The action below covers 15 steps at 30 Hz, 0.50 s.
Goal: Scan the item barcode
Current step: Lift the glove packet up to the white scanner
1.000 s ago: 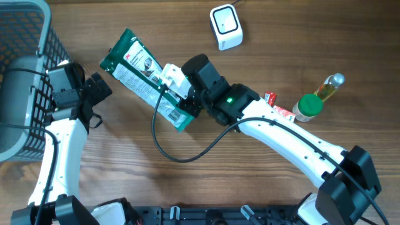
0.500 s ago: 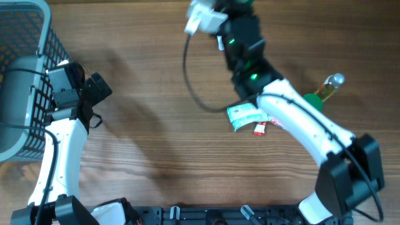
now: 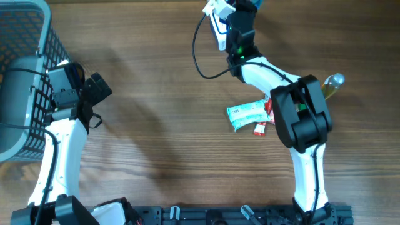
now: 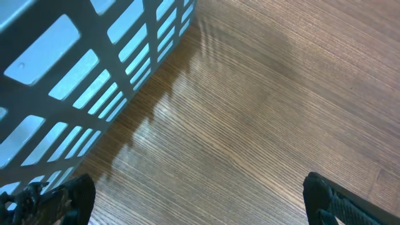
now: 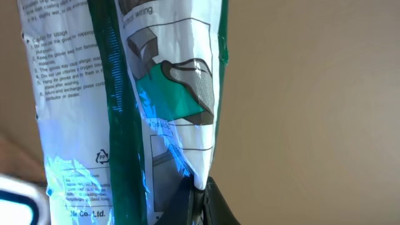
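The wooden tabletop (image 3: 156, 144) is bare over most of its middle. The green-and-white packet (image 5: 125, 112) hangs upright and covers about the left half of the right wrist view, its printed back turned to the lens. It is pinched at its lower edge by the right gripper (image 5: 197, 200), whose jaws are closed tight on it. A second ago this packet was held over the tabletop at about 10 o'clock from the centre. Since then the right arm has swung it up to the far edge at 12 o'clock, where the white scanner (image 3: 219, 34) stands, largely covered by the arm. The item is therefore judged to be at the reader. Whether the barcode faces the scanner window cannot be told, since no barcode is seen in the wrist view.

With the arm gone, a teal-and-white sachet (image 3: 249, 115) and a red sachet (image 3: 261, 129) are uncovered at about 3 o'clock, touching each other. A small bottle (image 3: 331, 84) of yellowish liquid is seen beyond the arm at 2 o'clock.

The left gripper (image 3: 97, 94) is unchanged, its jaws spread fully and holding nothing, just beside the wire basket (image 3: 53, 37) at 9 o'clock. A grey shape is seen in the basket, but what it is cannot be made out.
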### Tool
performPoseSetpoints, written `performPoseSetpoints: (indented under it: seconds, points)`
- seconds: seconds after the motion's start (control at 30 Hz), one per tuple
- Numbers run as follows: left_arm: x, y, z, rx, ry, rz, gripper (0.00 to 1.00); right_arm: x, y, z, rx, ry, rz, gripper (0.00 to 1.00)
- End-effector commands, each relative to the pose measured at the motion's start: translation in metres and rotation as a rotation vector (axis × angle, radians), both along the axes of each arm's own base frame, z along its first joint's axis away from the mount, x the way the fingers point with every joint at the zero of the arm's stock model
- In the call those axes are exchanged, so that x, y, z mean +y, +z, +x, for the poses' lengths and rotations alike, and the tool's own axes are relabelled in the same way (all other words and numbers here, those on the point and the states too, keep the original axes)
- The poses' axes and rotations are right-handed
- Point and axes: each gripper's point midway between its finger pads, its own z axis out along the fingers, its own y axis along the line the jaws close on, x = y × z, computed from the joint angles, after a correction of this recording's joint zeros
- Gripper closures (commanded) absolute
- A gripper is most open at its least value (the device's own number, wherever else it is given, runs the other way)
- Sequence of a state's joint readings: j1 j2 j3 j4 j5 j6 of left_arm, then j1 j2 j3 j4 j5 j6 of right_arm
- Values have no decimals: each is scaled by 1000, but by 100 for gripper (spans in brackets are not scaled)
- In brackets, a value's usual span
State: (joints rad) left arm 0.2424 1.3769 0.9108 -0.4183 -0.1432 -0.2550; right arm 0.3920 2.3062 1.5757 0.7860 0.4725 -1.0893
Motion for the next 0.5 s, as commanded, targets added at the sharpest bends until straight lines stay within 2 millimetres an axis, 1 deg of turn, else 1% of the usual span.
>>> performPoseSetpoints:
  seconds: [0.0,0.1,0.13,0.2,0.23,0.33,0.4,0.43,0.47]
  points:
    - [1,7,2,-16,-11,9,0,13,-30,6,28,51,73,96]
    - [1,7,2,-16,-11,9,0,18,-40,5,49,62,82,96]
    - [1,7,2,-16,-11,9,0,28,-43,2,62,76,75,96]
    - [1,7,2,-16,-10,8,0,50,-43,-5,63,114,61,96]
    - [1,7,2,-16,-11,9,0,57,-44,-8,68,121,58,96]
    - [1,7,2,-16,-10,8,0,82,-62,-22,140,126,25,96]
    - [1,7,2,-16,-10,8,0,87,-62,-29,137,84,23,96]
    - [1,7,2,-16,-11,9,0,85,-62,-31,136,56,31,96]
    - [1,7,2,-16,-10,8,0,81,-66,-32,151,34,48,96]
